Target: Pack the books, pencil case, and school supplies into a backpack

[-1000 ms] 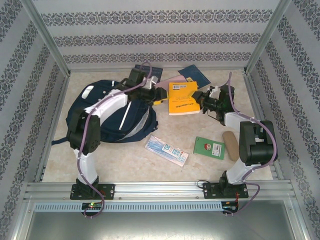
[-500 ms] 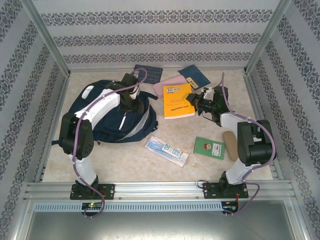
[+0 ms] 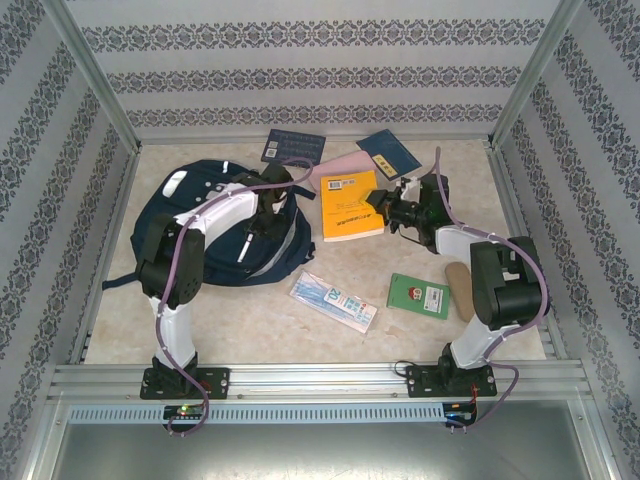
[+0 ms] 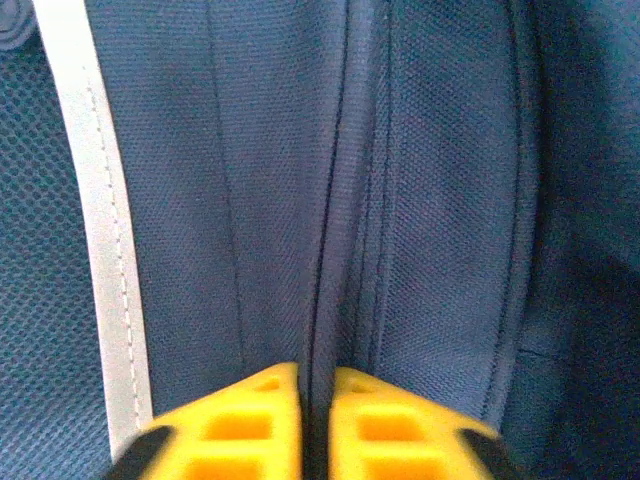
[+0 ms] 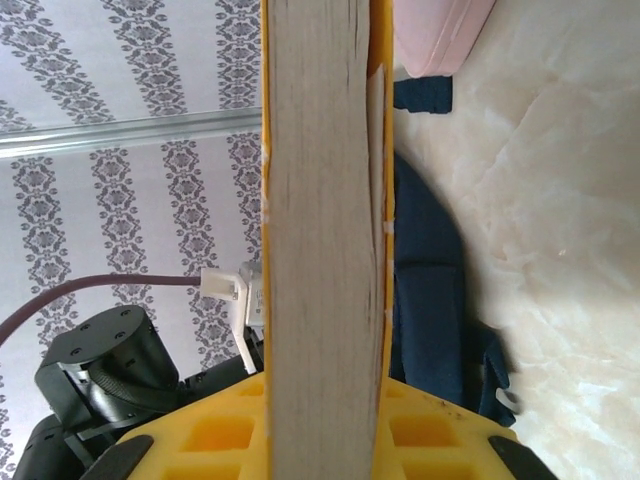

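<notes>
Nearest you on the pale marbled desk (image 3: 250, 330), the long flat blue-and-white plastic packet of school supplies (image 3: 333, 300) lay at a slant. To its right sat the small green book (image 3: 418, 296), flat and apart from the packet. Just beside that book's right edge lay a tan oblong object (image 3: 462, 290).

Further in on the left, the big navy fabric backpack with thin white stripes (image 3: 215, 235) sprawled across the desk with your left arm reaching over it. Your left pincer (image 4: 312, 385) was closed, its yellow fingertips (image 4: 265, 400) all but touching and pressed down onto the navy weave along a seam. I couldn't tell whether it had caught any fabric.

Level with that on the right, your right pincer (image 3: 382, 208) was clamped on the yellow-orange book (image 3: 348, 205). The wrist view showed the page edge sandwiched between both yellow fingers (image 5: 215, 435), and the book sat just right of the backpack.

Behind the book, the plain pink rounded-corner pencil case (image 3: 340, 166) poked out from under its far edge. Farthest back lay two more books: a dark patterned one (image 3: 292, 147) on the left and a dark blue one with a small yellow label (image 3: 390, 153) on the right.
</notes>
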Controlling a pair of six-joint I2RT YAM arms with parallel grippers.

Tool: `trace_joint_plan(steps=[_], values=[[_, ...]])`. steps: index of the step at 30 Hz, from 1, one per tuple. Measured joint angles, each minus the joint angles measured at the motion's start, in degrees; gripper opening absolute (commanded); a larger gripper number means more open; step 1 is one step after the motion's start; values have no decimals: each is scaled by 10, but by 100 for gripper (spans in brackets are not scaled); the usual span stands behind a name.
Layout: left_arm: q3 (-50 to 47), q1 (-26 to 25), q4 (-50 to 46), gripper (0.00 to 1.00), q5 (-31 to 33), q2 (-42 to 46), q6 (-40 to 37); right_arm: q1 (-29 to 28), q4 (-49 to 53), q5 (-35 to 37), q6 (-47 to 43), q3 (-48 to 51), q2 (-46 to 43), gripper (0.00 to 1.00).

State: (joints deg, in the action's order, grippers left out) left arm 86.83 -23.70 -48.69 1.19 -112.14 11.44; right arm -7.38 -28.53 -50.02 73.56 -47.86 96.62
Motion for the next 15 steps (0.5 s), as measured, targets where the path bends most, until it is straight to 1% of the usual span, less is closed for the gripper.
trace_joint_plan(steps=[5, 10, 15], values=[[0, 4, 0, 0, -7, 27, 6, -19, 0, 5, 0, -3, 13, 0], [7, 43, -1, 0, -65, 91, 29, -47, -1, 13, 2, -22, 31, 0], [42, 81, -3, 0, -116, 137, 52, -89, -9, 32, 9, -51, 49, 0]])
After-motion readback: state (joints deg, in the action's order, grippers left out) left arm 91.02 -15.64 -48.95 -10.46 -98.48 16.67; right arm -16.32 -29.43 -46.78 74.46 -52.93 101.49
